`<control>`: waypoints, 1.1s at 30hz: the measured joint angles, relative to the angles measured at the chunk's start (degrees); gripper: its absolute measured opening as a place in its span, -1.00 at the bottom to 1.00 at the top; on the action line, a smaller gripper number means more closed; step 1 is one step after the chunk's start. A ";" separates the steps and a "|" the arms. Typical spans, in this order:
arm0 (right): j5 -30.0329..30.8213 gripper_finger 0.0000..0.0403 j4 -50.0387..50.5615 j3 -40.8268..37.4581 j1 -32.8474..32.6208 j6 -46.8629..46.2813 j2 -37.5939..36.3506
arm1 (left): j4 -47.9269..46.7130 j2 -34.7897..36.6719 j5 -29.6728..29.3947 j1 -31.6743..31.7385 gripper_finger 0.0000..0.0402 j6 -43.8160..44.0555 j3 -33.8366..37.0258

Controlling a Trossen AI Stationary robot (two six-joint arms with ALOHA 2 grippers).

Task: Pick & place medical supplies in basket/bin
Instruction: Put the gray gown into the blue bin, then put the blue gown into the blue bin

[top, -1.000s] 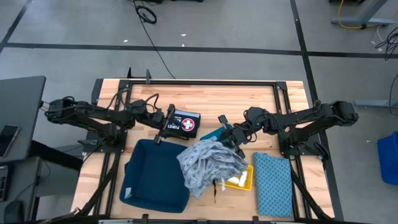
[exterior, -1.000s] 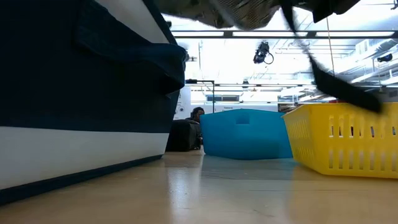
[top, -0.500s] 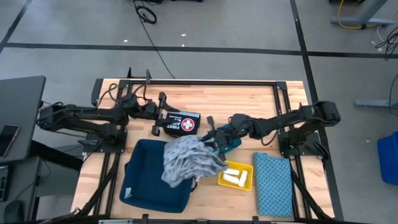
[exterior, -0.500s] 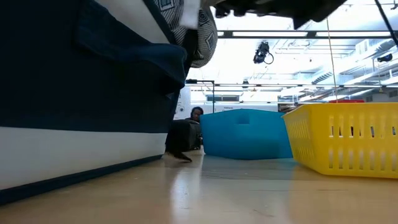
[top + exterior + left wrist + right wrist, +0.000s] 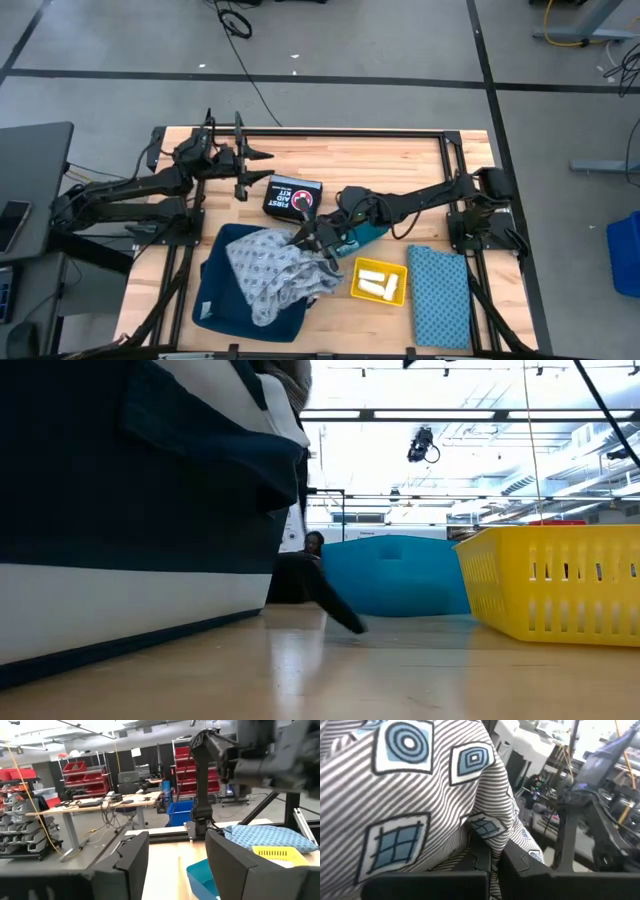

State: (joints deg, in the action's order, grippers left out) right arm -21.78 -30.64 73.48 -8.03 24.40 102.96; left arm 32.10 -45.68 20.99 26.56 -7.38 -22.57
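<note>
A grey-blue patterned cloth bundle hangs spread over the dark blue bin, with my right gripper shut on it at the bin's right rim. In the right wrist view the cloth fills most of the picture. In the low view a bit of it shows above the bin's wall. White rolls lie in the yellow basket. A flat blue patterned cloth lies on the table at the near right. My left gripper stands open near the far left, holding nothing. My right gripper pinches a bunched fold of the cloth between its two fingers, at the cloth's right end. The fingers reach in about level from the table's right side. The cloth falls away from them toward the left, slack, over the blue bin's opening.
A black first aid kit lies between the two grippers. A teal bin sits under my right arm, next to the yellow basket. The black frame rails run along the table's edges.
My right gripper has carried the cloth toward the table's left, from above the yellow basket to above the dark blue bin, staying shut. The cloth now spreads over the bin. My left gripper has drawn back from the first aid kit toward the far edge, rising and turning.
</note>
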 joint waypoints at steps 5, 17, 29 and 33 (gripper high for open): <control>-2.85 -0.96 2.42 6.82 -0.84 -0.11 4.09 | -0.63 0.06 1.70 1.70 -0.09 0.48 0.00; -6.29 -0.96 7.09 11.94 0.60 -3.71 14.22 | -2.15 0.03 1.63 2.04 -0.09 0.35 0.02; -6.20 -0.12 14.90 11.95 1.55 -8.68 14.33 | -2.84 0.03 1.48 2.04 -0.09 1.14 0.00; -3.69 0.13 13.62 11.88 0.45 -7.77 13.20 | -3.73 0.03 0.32 2.04 -0.09 0.36 0.01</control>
State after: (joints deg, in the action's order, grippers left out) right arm -25.48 -17.02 85.36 -7.58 16.63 116.16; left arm 28.37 -45.65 21.31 28.60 -7.01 -22.56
